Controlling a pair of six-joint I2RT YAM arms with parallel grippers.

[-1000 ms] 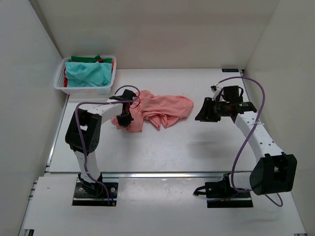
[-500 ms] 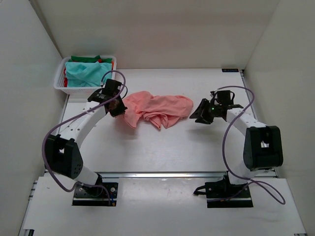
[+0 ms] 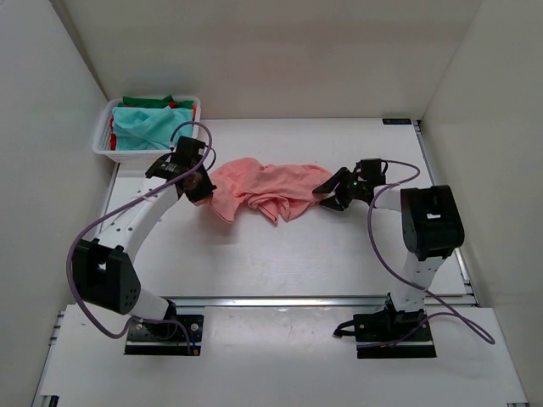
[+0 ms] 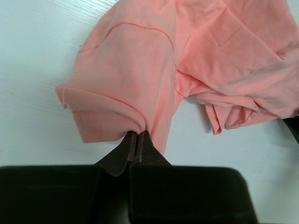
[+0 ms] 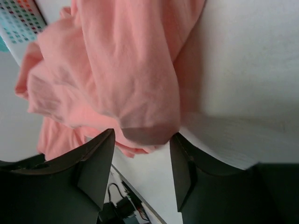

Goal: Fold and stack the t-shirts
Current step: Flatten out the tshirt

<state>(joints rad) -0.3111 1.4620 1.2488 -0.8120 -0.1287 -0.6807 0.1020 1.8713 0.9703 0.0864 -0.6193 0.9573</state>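
A salmon-pink t-shirt [image 3: 267,188] lies crumpled in the middle of the table. My left gripper [image 3: 201,188] is shut on a fold at the shirt's left edge; in the left wrist view the fingertips [image 4: 138,136] pinch the pink t-shirt [image 4: 154,70] near a sleeve. My right gripper [image 3: 327,194] sits at the shirt's right end and is open. In the right wrist view the gripper [image 5: 142,138] has a rounded edge of the pink t-shirt [image 5: 126,70] lying between its spread fingers, not clamped. Teal [image 3: 151,127], green [image 3: 142,102] and red [image 3: 181,107] t-shirts lie in the basket.
The white lattice basket [image 3: 140,155] stands at the back left corner, close behind my left arm. White walls enclose the table on the left, back and right. Bare table surface [image 3: 280,254] stretches between the shirt and the arm bases.
My right gripper has moved left up to the shirt's right end and opened wider. My left arm has risen, lifting the held left edge of the shirt.
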